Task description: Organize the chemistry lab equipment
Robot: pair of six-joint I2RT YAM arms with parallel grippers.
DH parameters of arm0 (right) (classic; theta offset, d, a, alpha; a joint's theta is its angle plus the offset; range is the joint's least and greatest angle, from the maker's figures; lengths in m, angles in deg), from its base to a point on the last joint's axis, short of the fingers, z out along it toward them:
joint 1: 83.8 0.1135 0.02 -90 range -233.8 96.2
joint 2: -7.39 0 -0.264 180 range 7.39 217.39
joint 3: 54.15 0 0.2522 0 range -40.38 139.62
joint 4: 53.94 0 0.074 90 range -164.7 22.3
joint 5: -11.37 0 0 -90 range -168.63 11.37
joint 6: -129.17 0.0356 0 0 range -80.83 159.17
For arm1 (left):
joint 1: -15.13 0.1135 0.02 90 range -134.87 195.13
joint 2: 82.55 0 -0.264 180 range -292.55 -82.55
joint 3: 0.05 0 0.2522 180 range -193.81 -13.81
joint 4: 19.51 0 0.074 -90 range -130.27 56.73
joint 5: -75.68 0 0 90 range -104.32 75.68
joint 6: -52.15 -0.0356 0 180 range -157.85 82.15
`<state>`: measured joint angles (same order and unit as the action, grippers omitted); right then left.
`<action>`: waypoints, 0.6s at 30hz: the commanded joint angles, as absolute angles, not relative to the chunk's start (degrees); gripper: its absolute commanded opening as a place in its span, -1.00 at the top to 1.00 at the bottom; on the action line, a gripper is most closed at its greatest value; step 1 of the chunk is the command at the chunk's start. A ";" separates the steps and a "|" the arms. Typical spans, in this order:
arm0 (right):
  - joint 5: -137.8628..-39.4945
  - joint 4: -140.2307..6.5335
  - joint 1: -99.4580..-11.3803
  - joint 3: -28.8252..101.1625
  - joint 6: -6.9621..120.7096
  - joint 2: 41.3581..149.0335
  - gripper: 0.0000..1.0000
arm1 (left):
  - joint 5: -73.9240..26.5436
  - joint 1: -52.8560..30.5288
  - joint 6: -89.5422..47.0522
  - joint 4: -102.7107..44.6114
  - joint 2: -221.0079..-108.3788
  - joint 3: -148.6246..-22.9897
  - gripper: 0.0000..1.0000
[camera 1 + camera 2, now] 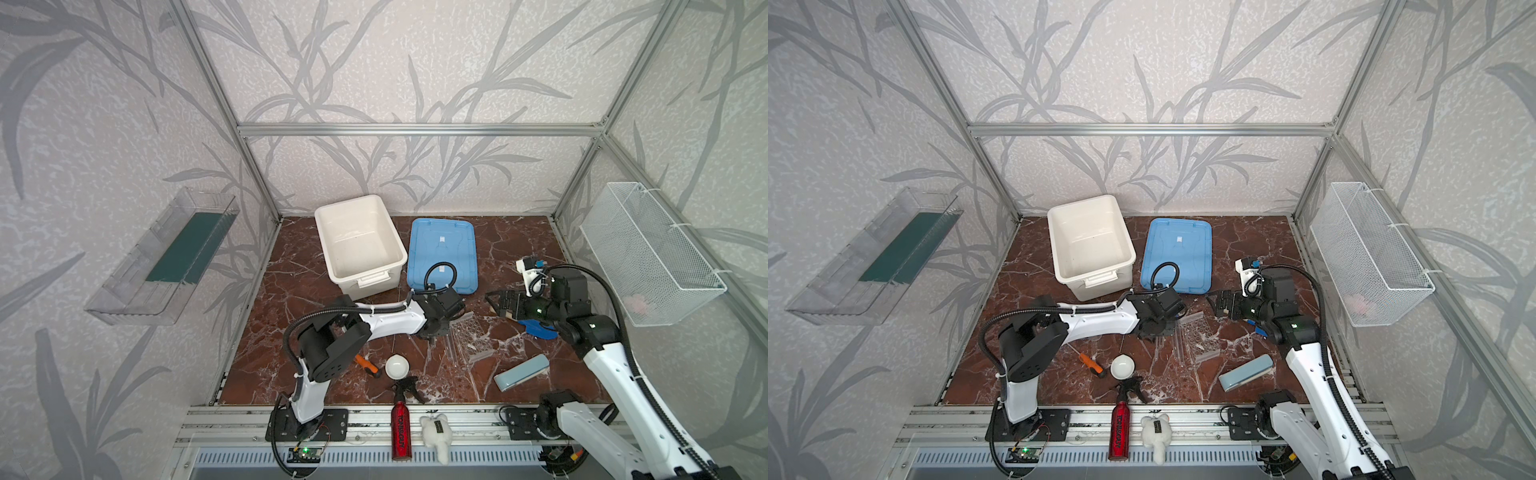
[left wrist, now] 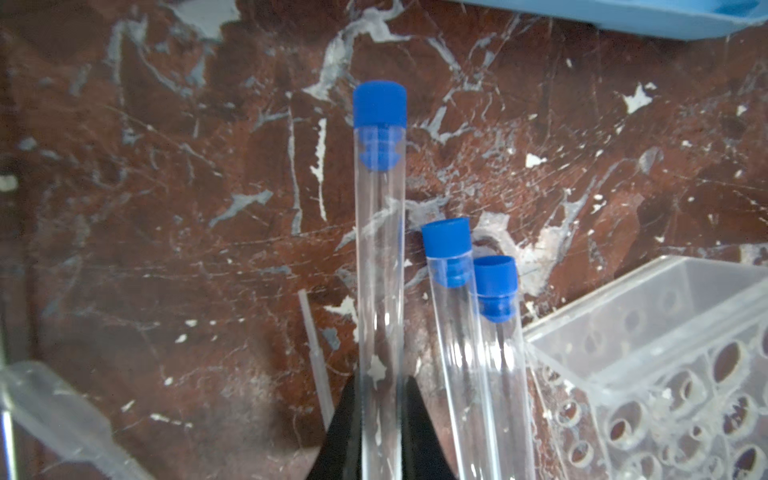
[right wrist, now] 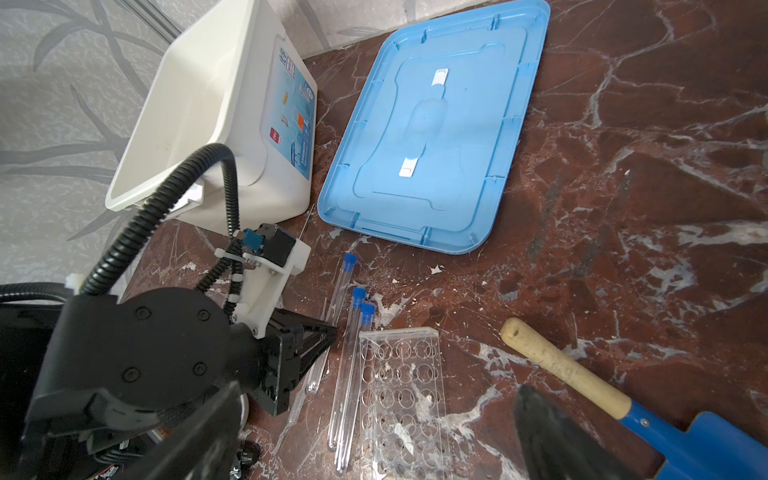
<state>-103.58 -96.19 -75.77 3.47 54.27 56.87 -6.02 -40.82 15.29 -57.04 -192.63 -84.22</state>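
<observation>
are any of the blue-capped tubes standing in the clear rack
No, all three long clear blue-capped tubes lie flat on the brown marble tabletop beside the clear plastic tube rack.

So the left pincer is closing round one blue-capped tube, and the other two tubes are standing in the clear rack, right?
Not quite. The left pincer does close round one blue-capped tube, but the other two tubes lie flat on the table beside the clear rack, not in it. The right wrist view shows this.

The lower end of the gripped tube (image 2: 380,249) is cut off by the picture's edge.
</observation>
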 commanded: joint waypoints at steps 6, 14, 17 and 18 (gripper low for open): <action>-108.05 -91.15 -75.62 4.13 57.86 60.72 -0.98 | -6.17 -40.59 10.70 -42.70 -184.24 -75.88 0.75; -118.01 -87.20 -75.08 6.29 58.94 71.89 -0.85 | -10.19 -40.59 2.45 -23.54 -178.03 -65.13 0.79; -117.68 -85.82 -72.11 8.13 58.54 76.10 -0.80 | -11.98 -40.55 -0.78 -19.37 -176.24 -62.66 0.79; -116.99 -85.36 -70.74 8.74 58.42 77.18 -0.79 | -12.50 -40.62 -1.82 -18.83 -175.84 -62.33 0.79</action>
<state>-114.68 -88.34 -73.45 5.64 58.35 75.14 -10.72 -40.73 2.94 -26.96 -177.97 -63.26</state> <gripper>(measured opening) 0.901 0.137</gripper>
